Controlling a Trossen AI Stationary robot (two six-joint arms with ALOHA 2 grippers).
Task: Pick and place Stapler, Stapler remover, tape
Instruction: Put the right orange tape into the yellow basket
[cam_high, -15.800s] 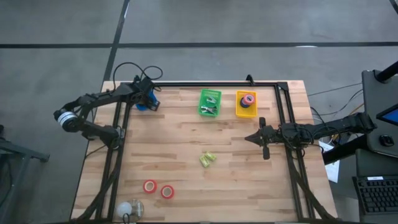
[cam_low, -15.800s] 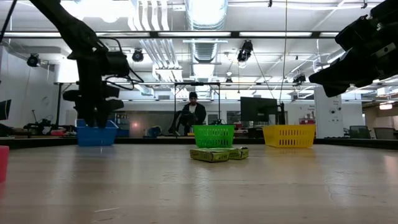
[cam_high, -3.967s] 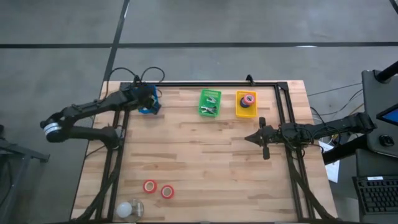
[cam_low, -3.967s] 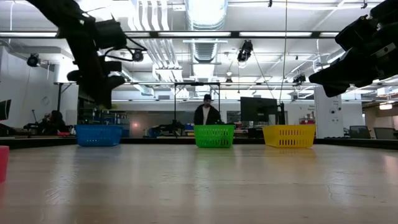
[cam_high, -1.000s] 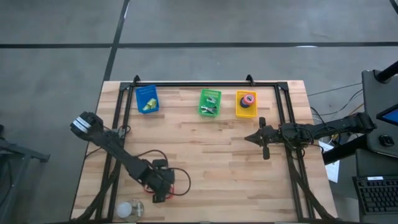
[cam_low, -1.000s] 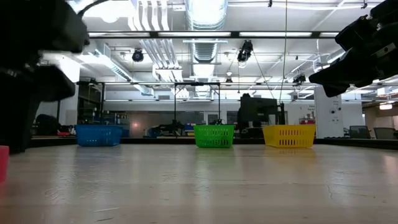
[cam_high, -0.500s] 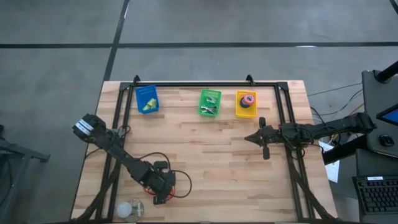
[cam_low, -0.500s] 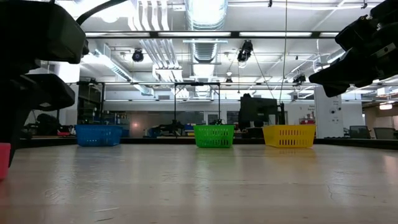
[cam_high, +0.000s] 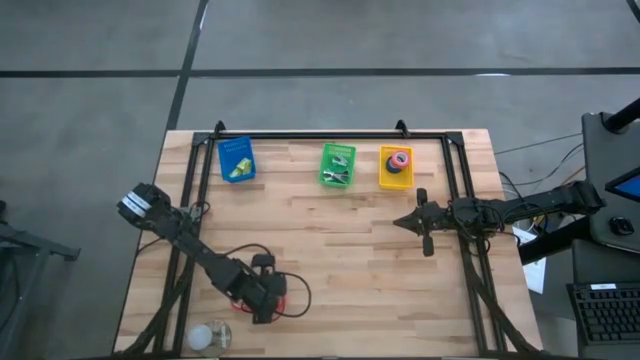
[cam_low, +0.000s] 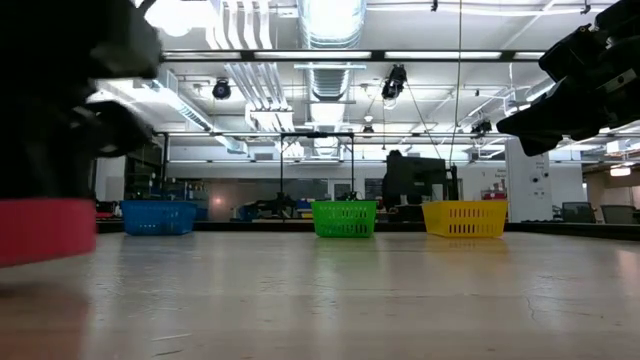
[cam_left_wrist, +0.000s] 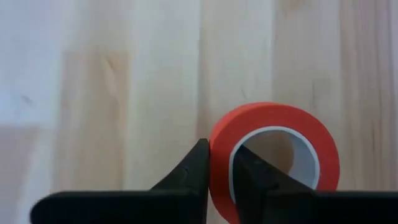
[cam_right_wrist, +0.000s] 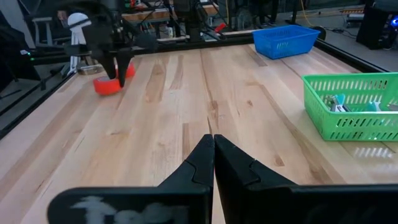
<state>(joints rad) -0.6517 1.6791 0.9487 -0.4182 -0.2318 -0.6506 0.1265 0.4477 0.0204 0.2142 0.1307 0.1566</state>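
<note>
though blurred, fingers (cam_left_wrist: 219, 177) astride tape (cam_left_wrist: 273, 158)

Red tape roll (cam_left_wrist: 273, 158): just above the wood, hollow centre up, pale inner liner, near the table's front-left. Its wall sits pinched between the left gripper (cam_left_wrist: 219, 168) fingers, one outside the ring, one inside.

Yellow basket (cam_high: 396, 181), back edge: a red roll (cam_high: 400, 158) lies on a dark roll (cam_high: 394, 167). Blue basket (cam_high: 236, 172): yellow-green boxes (cam_high: 238, 168). Green basket (cam_high: 337, 181): small metal pieces, too small to tell.

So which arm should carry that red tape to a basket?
The left: its jaws already pinch the wall of the tape near the table's front. The right gripper waits shut, far across the table.
</note>
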